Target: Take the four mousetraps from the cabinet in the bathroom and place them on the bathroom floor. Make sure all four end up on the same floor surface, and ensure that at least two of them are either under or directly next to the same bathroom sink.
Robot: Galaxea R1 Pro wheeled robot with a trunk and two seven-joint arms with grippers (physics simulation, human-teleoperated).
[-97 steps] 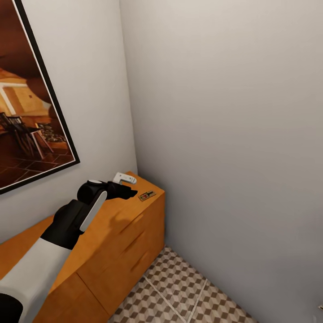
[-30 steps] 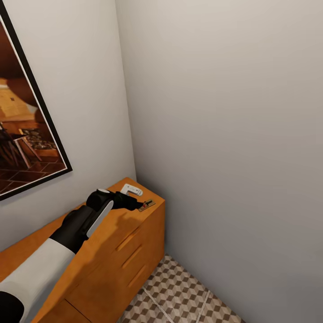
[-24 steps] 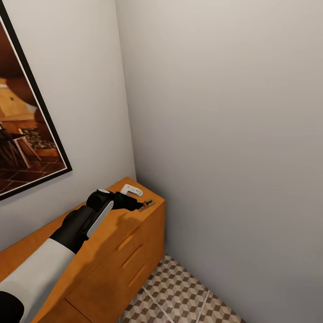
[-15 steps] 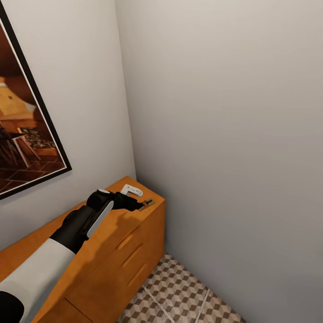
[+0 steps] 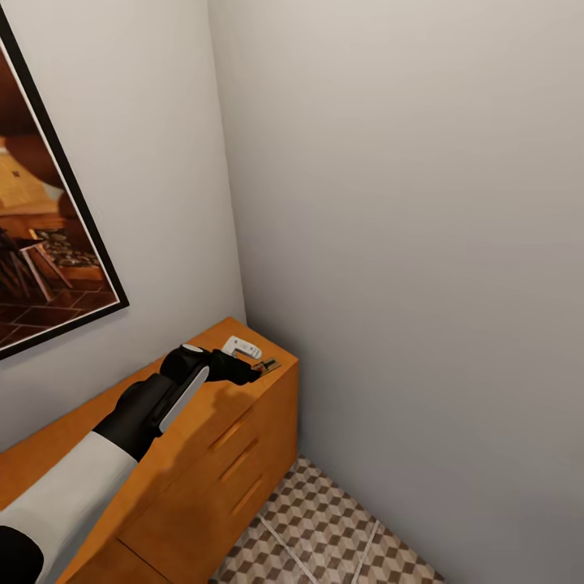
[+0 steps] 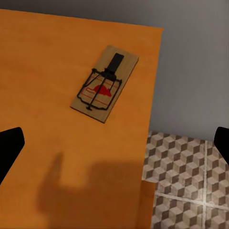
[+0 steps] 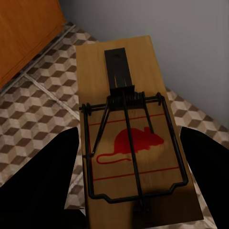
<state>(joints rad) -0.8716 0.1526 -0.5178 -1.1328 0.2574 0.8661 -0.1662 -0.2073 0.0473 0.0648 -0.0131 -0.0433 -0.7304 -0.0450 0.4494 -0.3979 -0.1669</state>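
Left claw (image 5: 253,370): we have edged it over the mousetrap (image 6: 105,83) at the cabinet (image 5: 212,426) worktop's end, fingers spread, nothing gripped | right claw (image 7: 129,181): clamped on a second mousetrap (image 7: 131,138) above the floor (image 7: 33,119) | next, we judge: closing.

- No word, brand name or number can be read anywhere in these views.
- The mousetrap (image 7: 131,143) seen from the right wrist carries a printed sign: a red mouse silhouette with a curling tail, set between thin red lines on the tan board, under the dark wire.
- The mousetrap on the cabinet top (image 6: 105,83), seen from the left wrist, bears the same sort of red mark, too small to make out in detail.
- The framed picture (image 5: 40,219) on the wall shows a brown interior scene; no lettering on it is legible.
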